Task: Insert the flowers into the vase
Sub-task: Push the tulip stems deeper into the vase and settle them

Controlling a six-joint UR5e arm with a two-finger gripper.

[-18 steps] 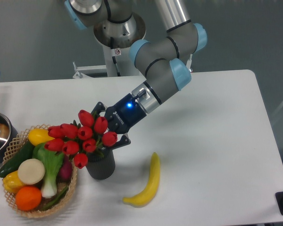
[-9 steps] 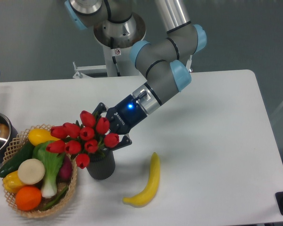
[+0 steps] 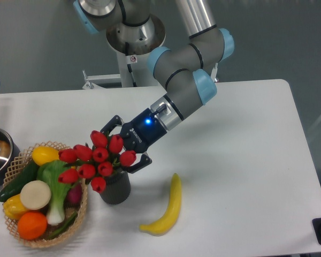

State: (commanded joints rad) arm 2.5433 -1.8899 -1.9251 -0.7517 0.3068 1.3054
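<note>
One top-heavy bunch, the flowers (image 3: 99, 160), leaned left over the vase (image 3: 115, 187). Gripper (image 3: 127, 144) jaws spread beside it; could tip toward the basket (image 3: 21, 160).

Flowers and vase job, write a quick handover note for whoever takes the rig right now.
Hand: fingers spread either side of the flowers' stems; whether it grips them cannot be told.
Flowers: red heads lean left over the vase, stems appear to run into its mouth.
Vase: upright on the table, between the basket and the banana.
Done: flowers apparently in.
Left: release if needed, withdraw hand.
</note>
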